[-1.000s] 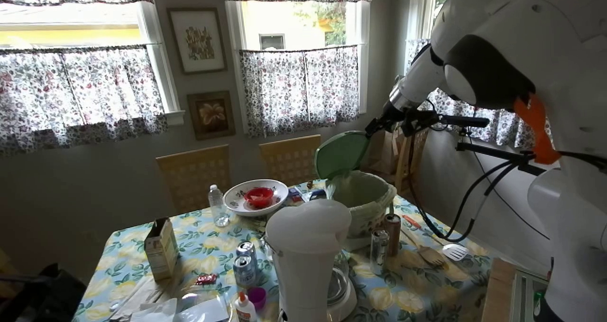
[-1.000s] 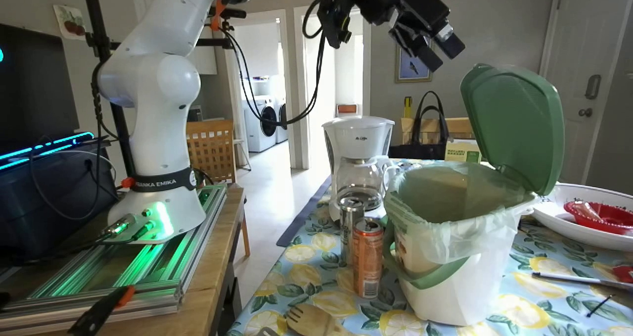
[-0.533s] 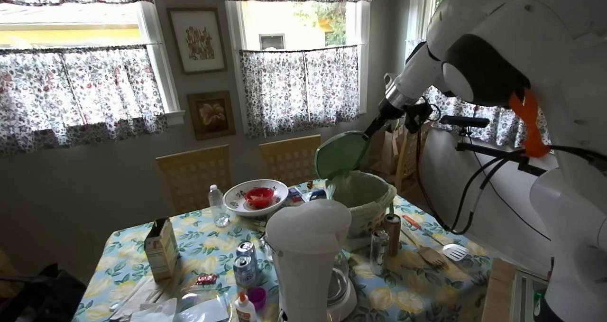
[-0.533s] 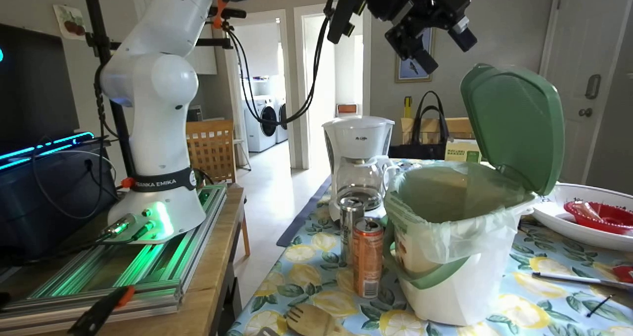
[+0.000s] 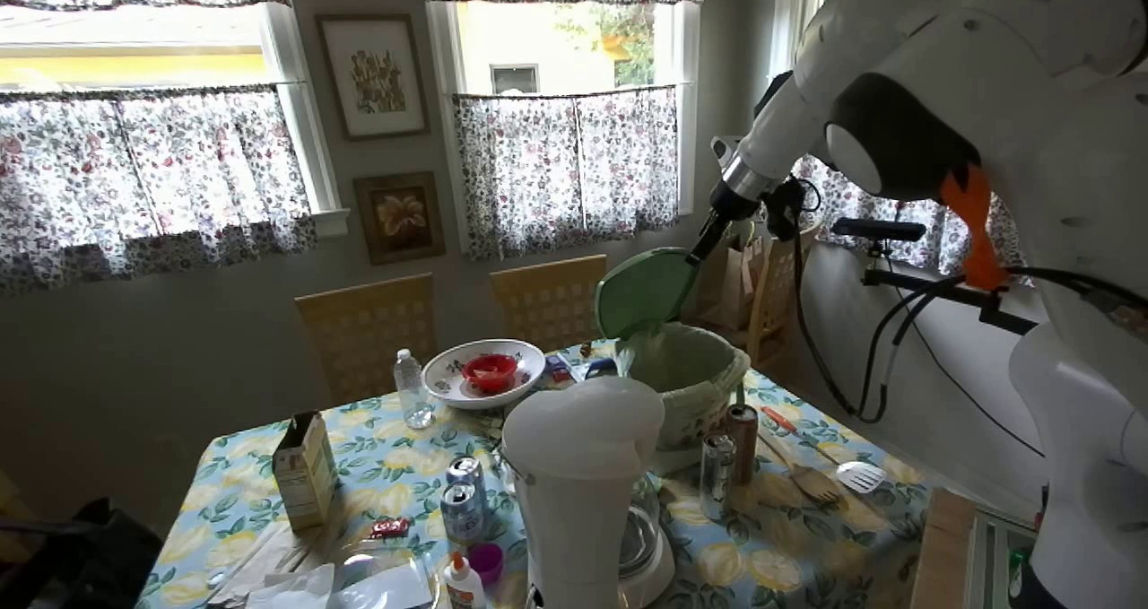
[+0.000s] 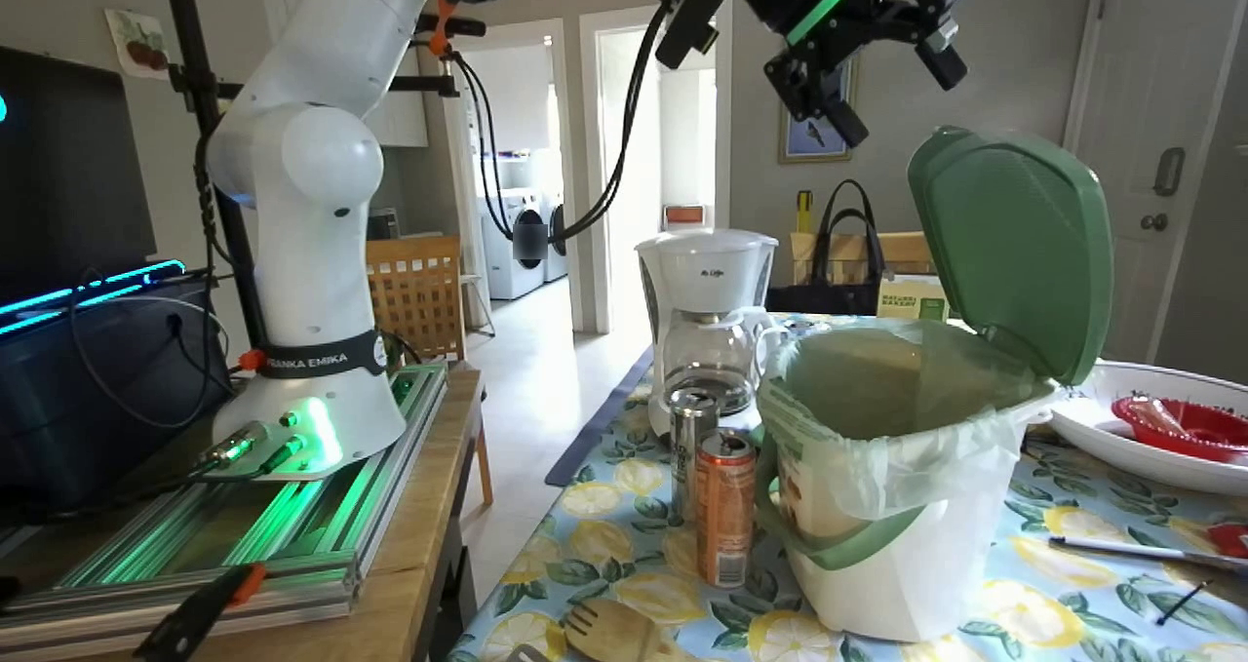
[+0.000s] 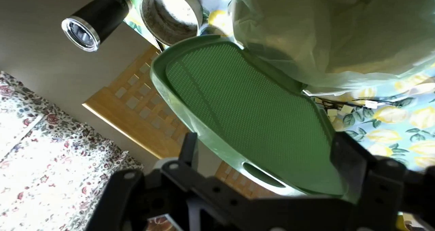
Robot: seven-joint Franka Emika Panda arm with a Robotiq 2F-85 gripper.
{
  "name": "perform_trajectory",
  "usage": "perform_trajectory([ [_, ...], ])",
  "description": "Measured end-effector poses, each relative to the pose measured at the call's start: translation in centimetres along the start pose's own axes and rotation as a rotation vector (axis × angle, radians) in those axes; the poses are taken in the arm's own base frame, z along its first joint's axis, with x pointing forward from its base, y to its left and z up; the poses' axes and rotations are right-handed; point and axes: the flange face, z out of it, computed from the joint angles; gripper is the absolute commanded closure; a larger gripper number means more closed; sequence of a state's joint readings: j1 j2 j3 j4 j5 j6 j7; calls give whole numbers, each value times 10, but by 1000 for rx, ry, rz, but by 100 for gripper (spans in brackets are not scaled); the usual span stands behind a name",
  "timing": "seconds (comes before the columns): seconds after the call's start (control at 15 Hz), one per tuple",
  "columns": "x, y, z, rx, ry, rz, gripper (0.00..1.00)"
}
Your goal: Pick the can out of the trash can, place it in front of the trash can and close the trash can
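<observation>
The can (image 6: 725, 508) is a slim orange-brown cylinder standing upright on the table beside the trash can; it also shows in an exterior view (image 5: 743, 445). The trash can (image 6: 902, 574) is cream-white with a pale liner, and its green lid (image 6: 1024, 253) stands raised. In the wrist view the lid (image 7: 251, 118) spans the gap between the fingers, and the liner (image 7: 299, 44) shows above it. My gripper (image 6: 897, 98) is open and empty, above and beside the lid's upper edge. In an exterior view its tips (image 5: 695, 257) overlap the lid's edge; contact cannot be told.
A silver can (image 6: 692, 447) stands against the orange-brown can. A white coffee maker (image 5: 583, 483) stands near the bin. A white bowl (image 5: 448, 380) with a red dish is beside the bin. Wooden utensils (image 6: 614, 633) lie on the table. Chairs (image 5: 547, 291) stand behind.
My gripper has shifted slightly toward the lid and turned. Its fingers look farther apart in an exterior view. The trash can, raised lid and cans have not moved.
</observation>
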State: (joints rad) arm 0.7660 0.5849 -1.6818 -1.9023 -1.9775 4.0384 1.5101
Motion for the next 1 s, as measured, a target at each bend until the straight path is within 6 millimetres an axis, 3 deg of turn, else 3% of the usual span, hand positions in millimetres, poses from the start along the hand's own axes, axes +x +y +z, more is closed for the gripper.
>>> perform_trajectory([
  [1.0, 30, 20, 50, 90, 66, -148, 0],
])
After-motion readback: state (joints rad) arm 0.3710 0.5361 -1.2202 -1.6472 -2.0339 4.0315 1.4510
